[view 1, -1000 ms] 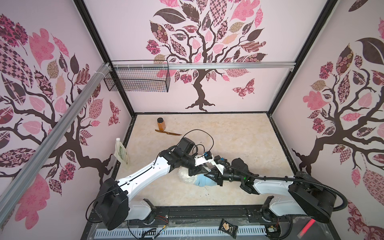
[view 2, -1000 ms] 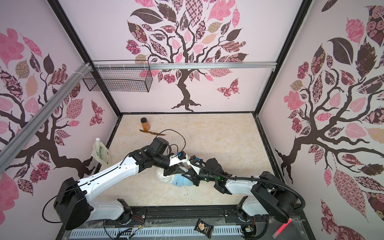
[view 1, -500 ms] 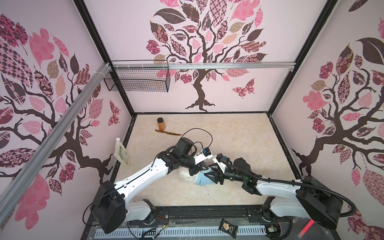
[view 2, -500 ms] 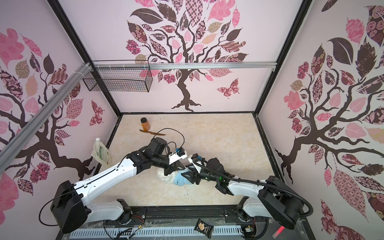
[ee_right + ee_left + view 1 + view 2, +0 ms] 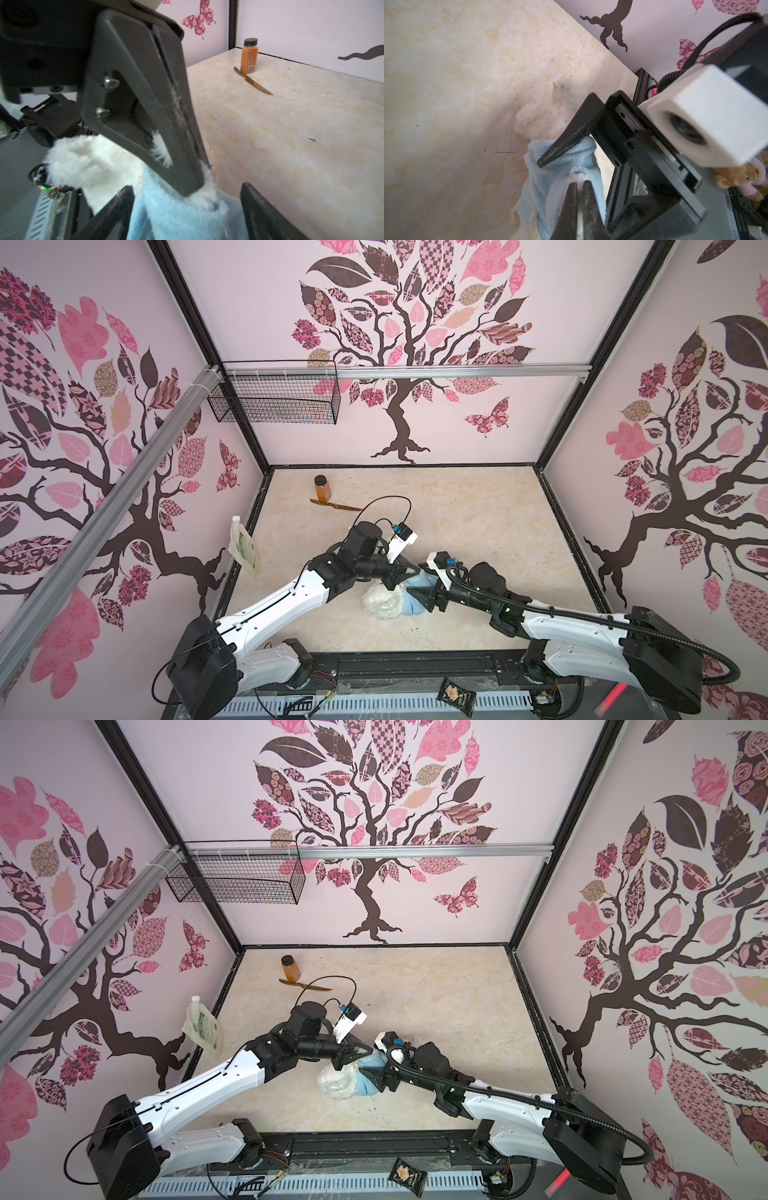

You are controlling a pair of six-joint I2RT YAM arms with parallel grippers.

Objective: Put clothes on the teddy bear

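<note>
On the cream marbled counter (image 5: 457,510), lower centre in both top views, the white fluffy plush teddy bear (image 5: 380,603) lies partly inside a light blue fleece shirt (image 5: 413,608). The left end effector (image 5: 580,184) pinches white fur at a sleeve mouth; the right end effector (image 5: 187,190) stands spread. Likely arm-threading: next, tug cloth back. The label on the orange spice jar (image 5: 249,58) is unreadable.

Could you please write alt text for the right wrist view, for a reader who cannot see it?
The shut left gripper pinches white fur of the teddy bear poking from a light blue shirt, between the fingers of the open right gripper. Behind, an orange jar and brown knife sit on the table.
</note>
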